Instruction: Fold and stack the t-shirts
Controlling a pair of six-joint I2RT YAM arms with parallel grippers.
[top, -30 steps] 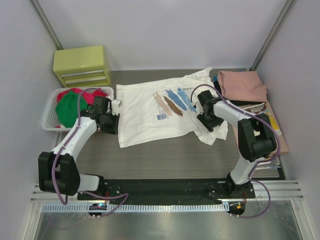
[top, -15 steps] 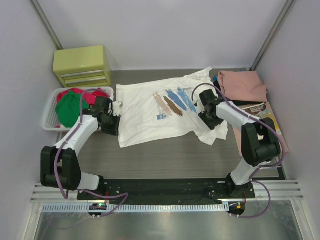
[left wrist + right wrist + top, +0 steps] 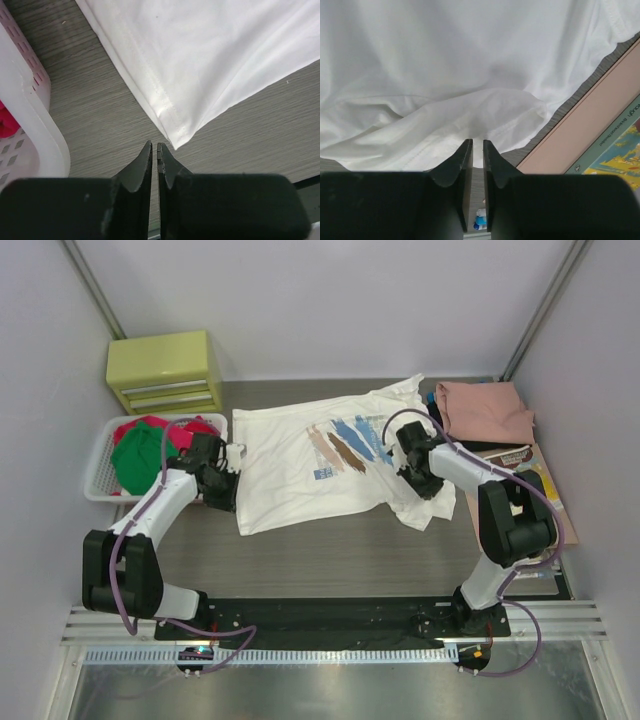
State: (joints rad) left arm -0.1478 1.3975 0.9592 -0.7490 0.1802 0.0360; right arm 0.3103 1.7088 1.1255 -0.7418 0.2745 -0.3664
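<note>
Right hand (image 3: 476, 142) narrower than before — jaws nearly together, over white t-shirt (image 3: 445, 60)

The dark wood-grain table (image 3: 330, 550) carried a white printed t-shirt (image 3: 300, 475) spread flat at its centre. A white slotted basket (image 3: 97, 475) stood near the left edge, a yellow-green drawer unit (image 3: 165, 370) occupied the back-left corner, and a thin book (image 3: 552, 490) lay along the right side.

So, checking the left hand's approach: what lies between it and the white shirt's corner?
Only a sliver of bare table, as the left wrist view shows; the left hand sits just short of the white shirt's corner.
</note>
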